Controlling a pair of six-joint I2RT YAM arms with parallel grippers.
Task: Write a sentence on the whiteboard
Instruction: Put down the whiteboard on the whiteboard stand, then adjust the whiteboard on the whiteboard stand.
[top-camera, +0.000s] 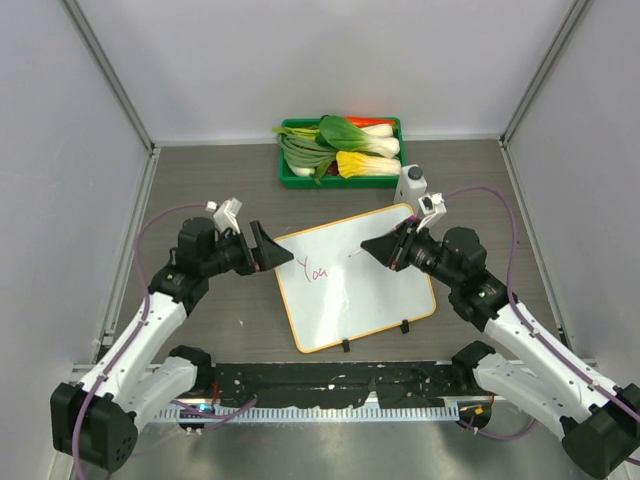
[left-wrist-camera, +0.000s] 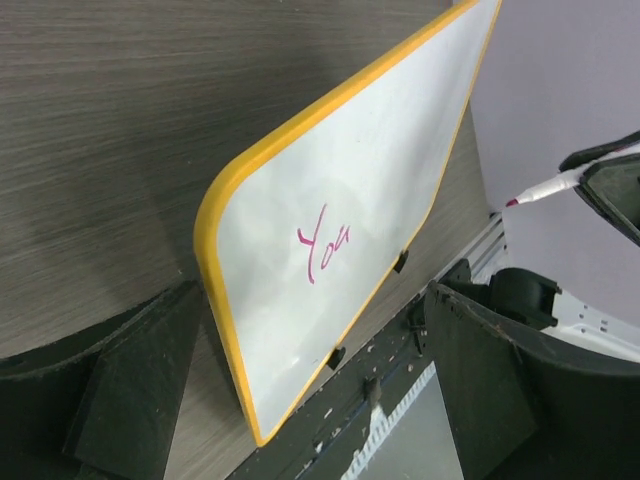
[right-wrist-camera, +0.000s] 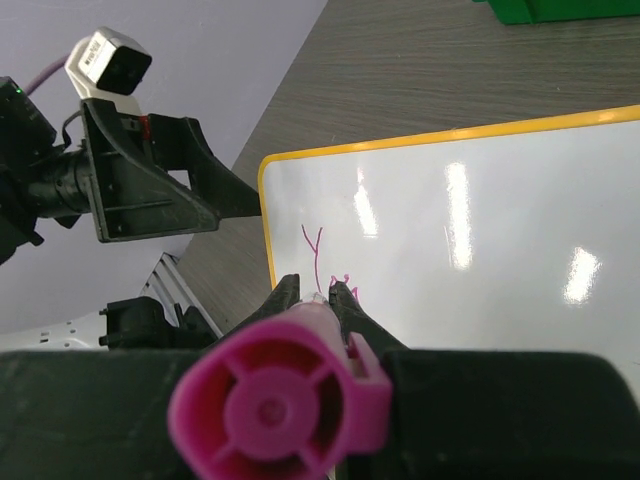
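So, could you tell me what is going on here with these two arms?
The right gripper is shut on a pink marker, whose tip appears lifted just off the whiteboard. Only "You" of the sentence is written, so it is unfinished. The left gripper is open, hovering above the board's left side.

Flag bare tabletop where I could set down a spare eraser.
Free: far-left table between the left wall and the green tray; far-right patch between tray and right wall. Crowded: around the whiteboard, left gripper at its left corner, right gripper, holding the marker, over its right side; the tray-to-board strip is narrow.
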